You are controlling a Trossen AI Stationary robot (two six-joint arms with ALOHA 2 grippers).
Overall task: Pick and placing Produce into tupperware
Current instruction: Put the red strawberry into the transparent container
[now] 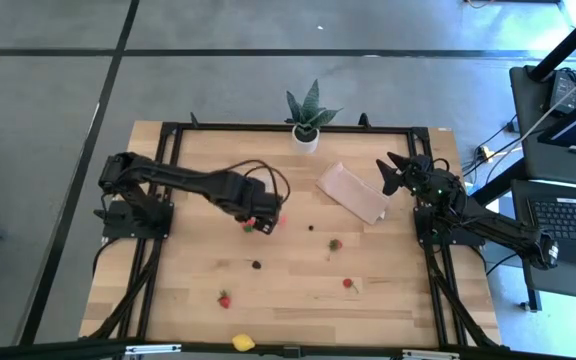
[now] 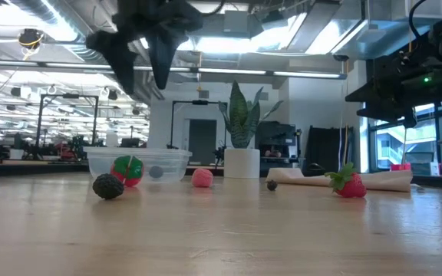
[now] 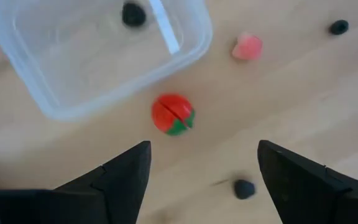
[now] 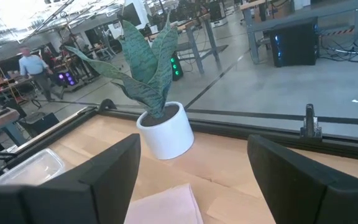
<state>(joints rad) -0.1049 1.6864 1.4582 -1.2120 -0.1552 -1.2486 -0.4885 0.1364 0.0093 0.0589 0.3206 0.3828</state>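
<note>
Wooden planks make up the tabletop [image 1: 298,290], and near its middle sits the tupperware [image 3: 98,56], clear and thin-walled, with one dark berry [image 3: 133,14] already inside. Just beside its wall, outside it, lies a red strawberry piece [image 3: 173,114] with a green cap: small, rounded, and by its look light and smooth, so it would likely roll or squirt out if pinched off-centre. A hold across its widest part, fingers square to the tabletop, seems safest. The container looks light too and could slide if nudged.

A pink piece [image 3: 248,47] lies near the container's corner, a second dark berry [image 3: 243,188] lies near the strawberry, and a third [image 3: 338,27] sits further off. More red pieces [image 1: 334,243] are scattered toward the front of the tabletop, and a yellow piece [image 1: 243,342] is at its front edge.

Above the strawberry hangs the left end effector [image 3: 204,180], spread wide and empty. The right end effector [image 4: 191,180] waits, also wide and empty, at the far right by a potted plant [image 4: 157,93] and a tan sheet [image 1: 353,192].
</note>
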